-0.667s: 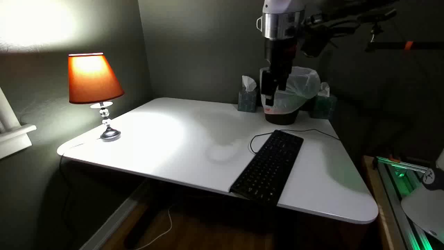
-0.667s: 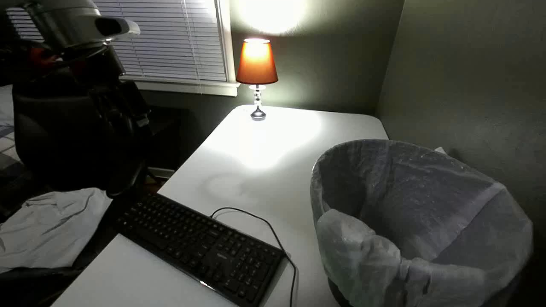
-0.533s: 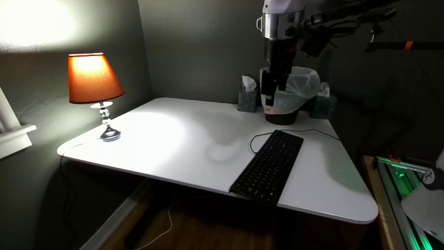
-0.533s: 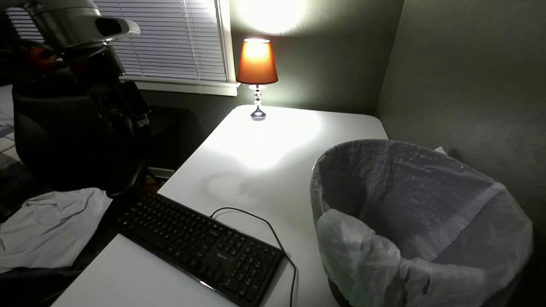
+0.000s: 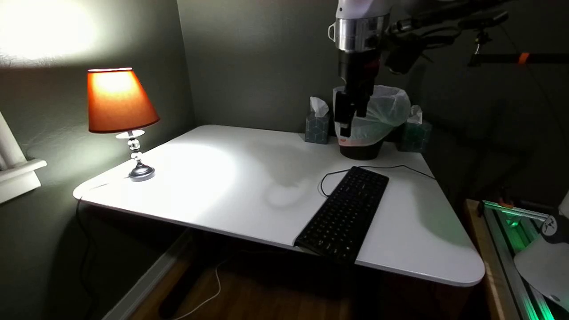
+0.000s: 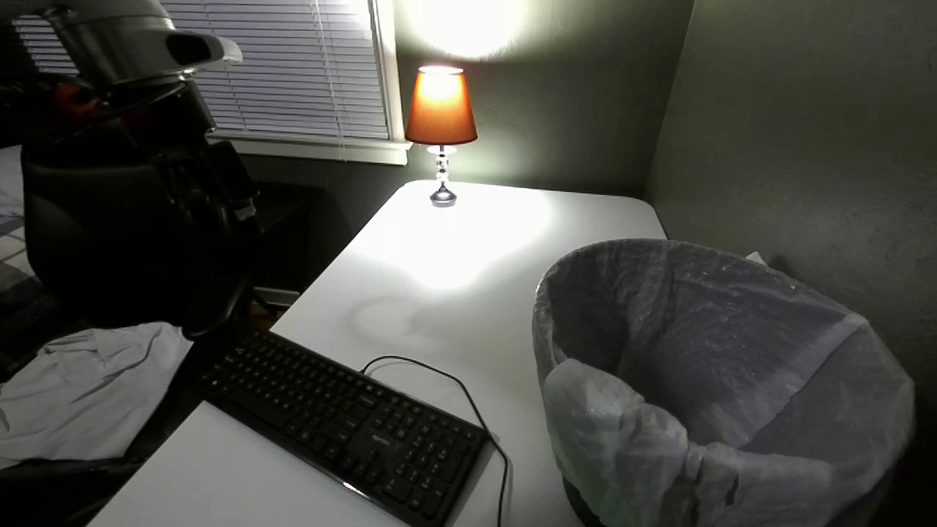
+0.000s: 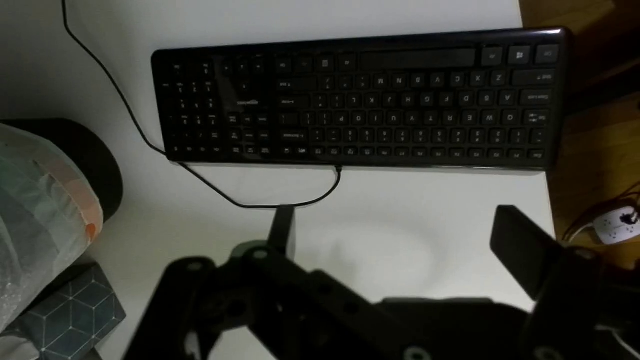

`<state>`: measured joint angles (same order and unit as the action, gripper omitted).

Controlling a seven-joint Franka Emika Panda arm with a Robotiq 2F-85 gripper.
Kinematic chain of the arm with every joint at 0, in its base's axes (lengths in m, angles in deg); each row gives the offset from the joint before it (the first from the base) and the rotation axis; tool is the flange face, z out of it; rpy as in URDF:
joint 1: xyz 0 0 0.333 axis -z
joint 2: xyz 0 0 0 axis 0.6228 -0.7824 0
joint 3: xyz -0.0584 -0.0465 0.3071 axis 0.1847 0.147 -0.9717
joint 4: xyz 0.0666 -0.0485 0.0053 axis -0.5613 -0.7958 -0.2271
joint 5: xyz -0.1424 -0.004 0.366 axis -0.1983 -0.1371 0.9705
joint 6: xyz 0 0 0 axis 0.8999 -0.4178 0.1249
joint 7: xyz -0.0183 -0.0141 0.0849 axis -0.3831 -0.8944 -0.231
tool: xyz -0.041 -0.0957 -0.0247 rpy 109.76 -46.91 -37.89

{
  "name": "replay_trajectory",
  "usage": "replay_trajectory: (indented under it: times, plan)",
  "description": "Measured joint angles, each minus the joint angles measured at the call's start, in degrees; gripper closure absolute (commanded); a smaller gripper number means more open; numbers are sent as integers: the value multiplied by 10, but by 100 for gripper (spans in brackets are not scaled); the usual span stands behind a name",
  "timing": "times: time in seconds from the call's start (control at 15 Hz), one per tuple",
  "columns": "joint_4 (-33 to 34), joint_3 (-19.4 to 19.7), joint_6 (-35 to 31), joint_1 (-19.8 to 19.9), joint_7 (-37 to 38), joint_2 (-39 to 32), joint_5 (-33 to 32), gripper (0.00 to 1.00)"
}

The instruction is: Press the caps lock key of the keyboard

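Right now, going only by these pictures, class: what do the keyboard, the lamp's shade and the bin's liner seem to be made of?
The keyboard: likely black plastic, glossy along its edge, which catches a bright highlight.
The shade: fabric or paper, unclear which; it looks matt and lets light glow through.
The liner: probably thin plastic film, milky and loosely creased.

My hand (image 7: 395, 227) is black, with round grey studs (image 7: 260, 254) and blocky fingers (image 7: 522, 250); my silver collar (image 5: 361, 34) meets a white shell (image 5: 362, 9).
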<state>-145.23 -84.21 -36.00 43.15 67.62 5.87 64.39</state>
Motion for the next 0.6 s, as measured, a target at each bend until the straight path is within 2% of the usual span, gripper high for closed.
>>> replay_trajectory:
  times: [0.6]
  plan:
    - [6,4,-61,-58,-6,-141,87,0]
